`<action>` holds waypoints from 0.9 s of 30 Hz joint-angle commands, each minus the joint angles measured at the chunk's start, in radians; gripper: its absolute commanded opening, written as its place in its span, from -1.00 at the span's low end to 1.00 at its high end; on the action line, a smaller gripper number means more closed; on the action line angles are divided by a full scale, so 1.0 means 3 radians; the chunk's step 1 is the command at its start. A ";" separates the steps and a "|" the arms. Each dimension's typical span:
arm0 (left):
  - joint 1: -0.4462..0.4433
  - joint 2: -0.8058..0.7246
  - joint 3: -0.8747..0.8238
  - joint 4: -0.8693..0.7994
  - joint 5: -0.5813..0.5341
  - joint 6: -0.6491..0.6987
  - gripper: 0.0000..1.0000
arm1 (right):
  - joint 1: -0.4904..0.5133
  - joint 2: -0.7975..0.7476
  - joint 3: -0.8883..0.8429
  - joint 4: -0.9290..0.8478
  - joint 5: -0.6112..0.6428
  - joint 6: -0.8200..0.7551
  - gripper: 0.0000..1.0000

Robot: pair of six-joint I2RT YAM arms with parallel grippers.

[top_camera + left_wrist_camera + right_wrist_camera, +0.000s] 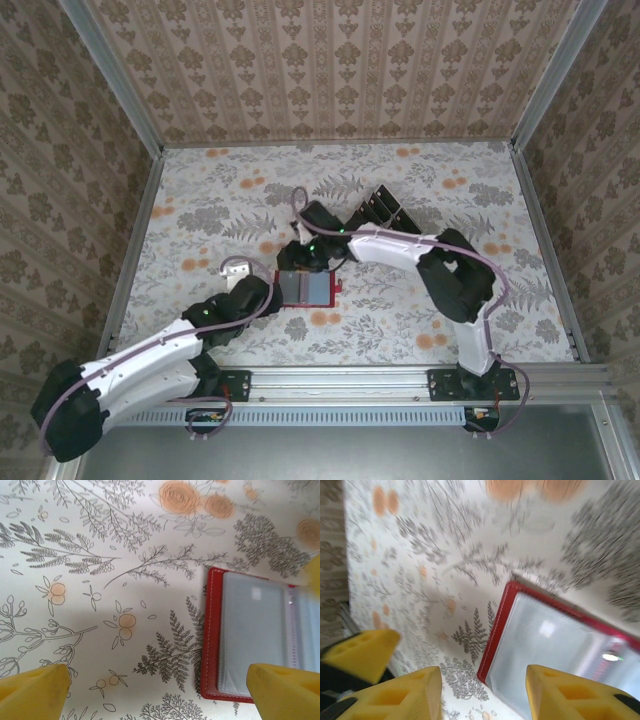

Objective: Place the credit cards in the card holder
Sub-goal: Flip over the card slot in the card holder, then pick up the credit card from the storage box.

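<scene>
Now the holder (303,288) lies open and flat on the floral table (430,310), near the middle and a little toward the arms. Its red rim frames a greyish, clear-sleeved inside.

The left gripper (266,293) sits low at the holder's left edge. In the left wrist view its yellow fingers (35,692) stand wide apart, with bare table between them. The holder (250,640) lies just beside the right-hand finger, red border and white stitching sharp.

The right gripper (299,258) hangs over the holder's far edge, tilted. In the right wrist view its jaws are apart and grip nothing, and the holder's corner (545,645) shows in the gap between the two fingers (410,695). That view is blurred, so the sleeves show little beyond a pale sheen.

The cards (384,211) are dark and stand on edge in a row beyond the right forearm (385,248). They are well apart from the holder and from both grippers.
</scene>
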 commanded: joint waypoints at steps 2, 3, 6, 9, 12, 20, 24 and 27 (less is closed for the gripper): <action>0.0060 0.0313 0.0197 0.0171 0.0112 0.0114 1.00 | -0.0386 -0.0391 0.0234 -0.0670 0.0192 -0.0510 0.00; 0.0076 0.0391 0.0243 0.0181 0.0117 0.0124 1.00 | -0.0461 -0.0403 0.0275 -0.0799 0.0251 -0.0612 0.00; 0.0134 0.0666 0.0461 0.0089 0.0139 0.0168 0.99 | -0.0668 -0.0354 0.0475 -0.1296 0.0627 -0.1023 -0.01; 0.0204 0.0921 0.0688 -0.0060 0.0166 0.0223 0.99 | -0.0785 -0.0261 0.0636 -0.1556 0.1062 -0.1338 -0.02; 0.0272 0.1113 0.0835 -0.0177 0.0197 0.0245 1.00 | -0.0812 -0.0101 0.0842 -0.1756 0.1422 -0.1578 -0.02; 0.0401 0.1287 0.0955 -0.0241 0.0261 0.0290 0.99 | -0.0799 0.0324 0.1230 -0.1965 0.1953 -0.1856 -0.07; 0.0426 0.1326 0.0968 -0.0231 0.0282 0.0307 1.00 | -0.0782 0.0462 0.1276 -0.1962 0.2130 -0.1934 -0.09; 0.0440 0.1352 0.0963 -0.0199 0.0302 0.0317 1.00 | -0.0776 0.0556 0.1306 -0.1971 0.2168 -0.1959 -0.10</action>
